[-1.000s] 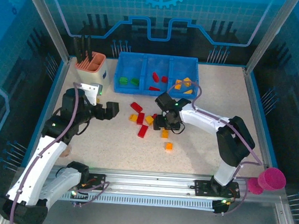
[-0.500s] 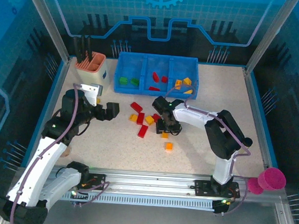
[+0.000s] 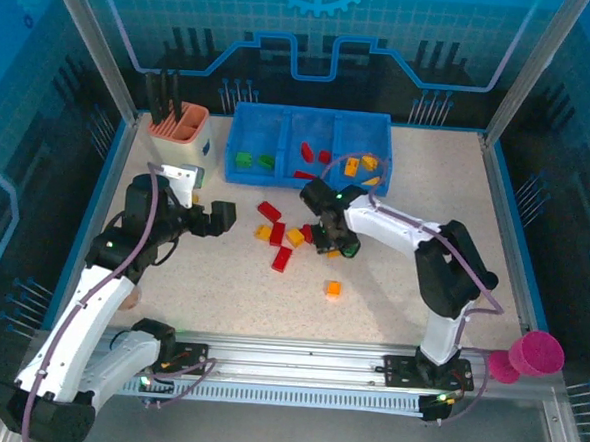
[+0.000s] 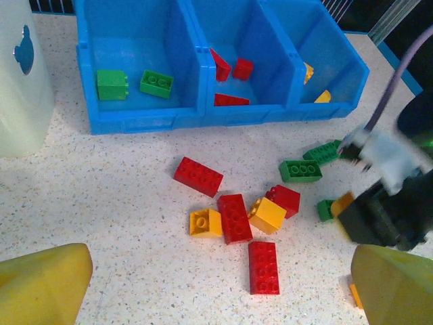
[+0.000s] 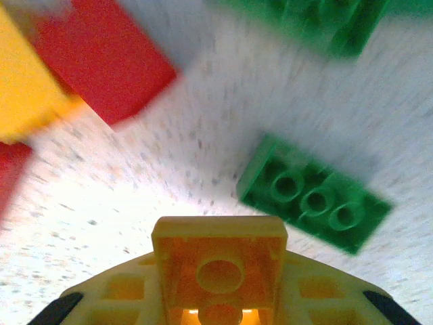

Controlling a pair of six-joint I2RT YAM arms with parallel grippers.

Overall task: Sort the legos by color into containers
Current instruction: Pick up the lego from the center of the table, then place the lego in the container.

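My right gripper [image 3: 334, 241] is shut on a small orange-yellow lego [image 5: 218, 264], low over the table beside two green bricks [image 5: 313, 196] [image 4: 300, 170]. Loose legos lie mid-table: red ones [image 3: 269, 210] [image 4: 234, 217] [image 4: 263, 267], orange-yellow ones [image 4: 205, 222] [image 4: 267, 214], and one orange brick apart [image 3: 332, 288]. The blue tray [image 3: 308, 175] stands at the back; its left container holds green bricks [image 4: 112, 84], the middle red [image 4: 231, 99], the right orange-yellow [image 3: 361, 165]. My left gripper [image 3: 220, 216] hangs open left of the pile, nothing between its fingers [image 4: 44, 284].
A beige holder with black tools [image 3: 179, 126] stands left of the tray, close to my left arm. A magenta cup [image 3: 535, 353] sits off the table's near right corner. Open tabletop lies right of the tray and along the front.
My right gripper has closed on the orange-yellow lego, and its arm has swung slightly. The left arm and the loose bricks have not moved.
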